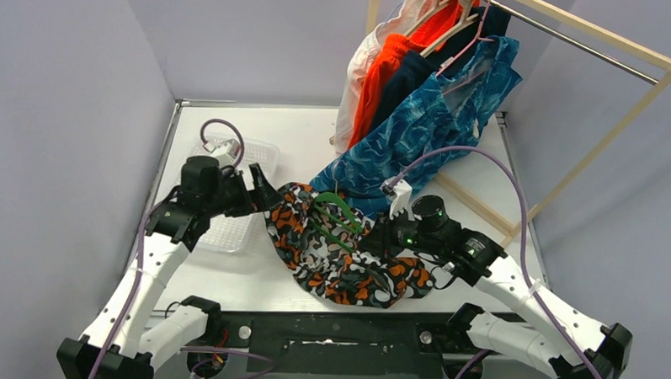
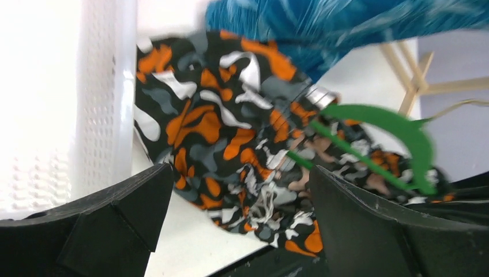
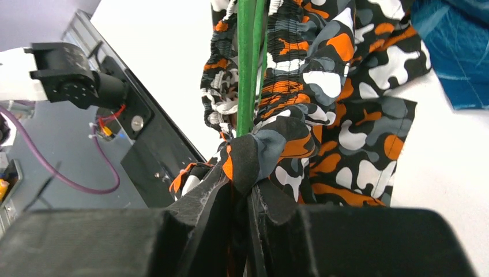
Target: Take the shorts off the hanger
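Now right claw point(image 3: 245, 173) tight on camouflage shorts point(image 1: 346, 266) (green hanger point(image 3: 247, 69) alongside), left claw point(image 2: 239, 173) agape.

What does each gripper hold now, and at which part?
The right gripper pinches a fold of the camo shorts, at the foot of the green hanger. The left gripper is open and holds nothing.

bare table point(image 1: 309, 130) rear-ctr, basket point(image 1: 262, 157) blocks L, camo shorts point(image 1: 346, 270) ctr, rack point(image 1: 594, 152) R
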